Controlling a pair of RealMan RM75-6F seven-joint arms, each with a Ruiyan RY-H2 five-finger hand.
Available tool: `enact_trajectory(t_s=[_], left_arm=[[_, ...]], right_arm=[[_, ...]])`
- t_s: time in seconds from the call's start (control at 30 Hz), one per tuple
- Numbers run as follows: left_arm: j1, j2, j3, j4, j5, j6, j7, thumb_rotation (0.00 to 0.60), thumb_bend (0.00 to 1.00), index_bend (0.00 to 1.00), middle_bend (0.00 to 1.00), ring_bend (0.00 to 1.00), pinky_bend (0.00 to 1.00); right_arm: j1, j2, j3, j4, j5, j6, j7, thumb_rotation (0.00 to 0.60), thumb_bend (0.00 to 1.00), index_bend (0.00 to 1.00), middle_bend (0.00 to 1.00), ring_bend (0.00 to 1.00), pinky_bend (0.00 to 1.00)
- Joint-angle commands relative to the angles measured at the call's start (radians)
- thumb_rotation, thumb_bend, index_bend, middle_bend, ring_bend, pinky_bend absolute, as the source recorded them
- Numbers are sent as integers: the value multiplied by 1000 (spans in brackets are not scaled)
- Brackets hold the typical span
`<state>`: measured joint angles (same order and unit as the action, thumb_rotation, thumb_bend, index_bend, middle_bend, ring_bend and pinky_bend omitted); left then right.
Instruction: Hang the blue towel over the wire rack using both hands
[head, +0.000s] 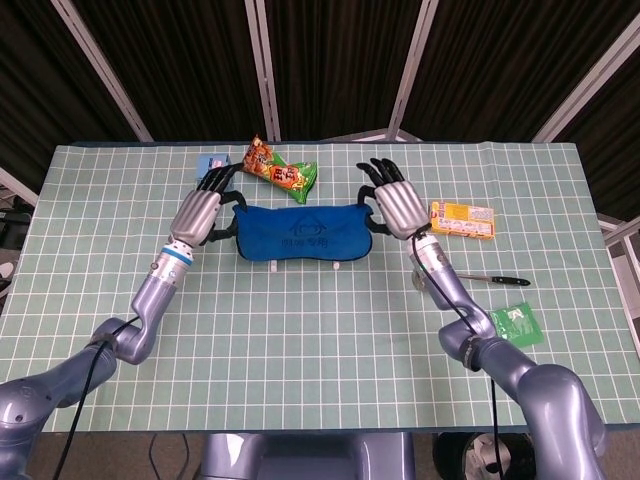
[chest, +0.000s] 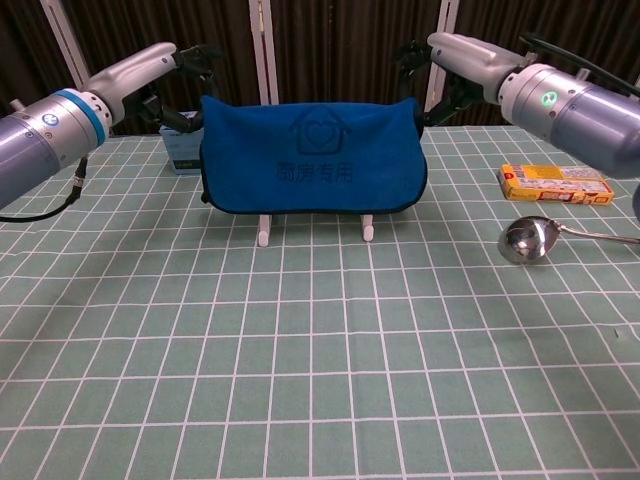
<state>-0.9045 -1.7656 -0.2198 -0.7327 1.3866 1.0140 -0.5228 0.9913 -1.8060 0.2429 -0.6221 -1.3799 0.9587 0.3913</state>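
Observation:
The blue towel (chest: 310, 155) with a house logo hangs draped over the wire rack, of which only the white feet (chest: 263, 238) show below its hem. In the head view the towel (head: 303, 231) lies spread between my two hands. My left hand (head: 200, 207) sits at the towel's left end and holds its upper corner, seen in the chest view as left hand (chest: 170, 70). At the right end, my right hand (head: 392, 200) holds the other upper corner, right hand (chest: 440, 60) in the chest view. The rack's wires are hidden under the cloth.
Behind the rack lie a snack packet (head: 280, 172) and a small blue box (chest: 182, 150). To the right are a yellow box (chest: 555, 182), a metal ladle (chest: 525, 240), a black-handled knife (head: 505, 281) and a green packet (head: 515, 322).

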Motion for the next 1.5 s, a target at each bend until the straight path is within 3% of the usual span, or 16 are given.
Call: enact_trajectory(t_s=[0.03,0.33,0.53,0.67,0.73,0.8,0.87,1.1,1.27,1.5], left_arm=[[2,-3,8,10,7,-5,-10,600,586,845,0,0,0],[-2,-25,11,33,11,-8,-22,600,586,834,0,0,0],[-4,-35,11,44,9,-17,-21,600,587,752,0,0,0],[-7,-39,12,48,10,-23,-22,600,577,581,0,0,0],[-7,-41,13,50,9,-28,-21,600,543,461,0,0,0],[-7,-41,14,52,10,-30,-19,600,464,325,0,0,0],[-6,-42,14,53,9,-30,-20,600,402,232,0,0,0],[-6,-36,15,47,13,-27,-22,600,325,7,0,0,0],[-4,-25,13,36,5,-41,-11,600,286,0,0,0,0],[4,7,-1,10,-25,-72,23,600,100,0,0,0,0]], right_arm=[[5,-11,2,10,0,-2,3,600,503,675,106,0,0],[11,-32,1,34,-2,-4,7,600,497,675,107,0,0],[13,-47,5,54,1,-4,18,600,483,675,107,0,0],[12,-50,-1,70,-6,-3,23,600,385,669,107,0,0],[12,-50,-5,74,-11,-1,27,600,280,612,108,0,0],[11,-50,-7,77,-14,1,35,600,168,488,107,0,0],[11,-50,-7,79,-14,1,40,600,113,411,108,0,0],[9,-45,-8,78,-16,6,47,600,38,298,106,0,0],[5,-38,-6,72,-13,5,35,600,0,228,75,0,0],[-3,-22,0,45,3,-7,-15,600,0,203,38,0,0]])
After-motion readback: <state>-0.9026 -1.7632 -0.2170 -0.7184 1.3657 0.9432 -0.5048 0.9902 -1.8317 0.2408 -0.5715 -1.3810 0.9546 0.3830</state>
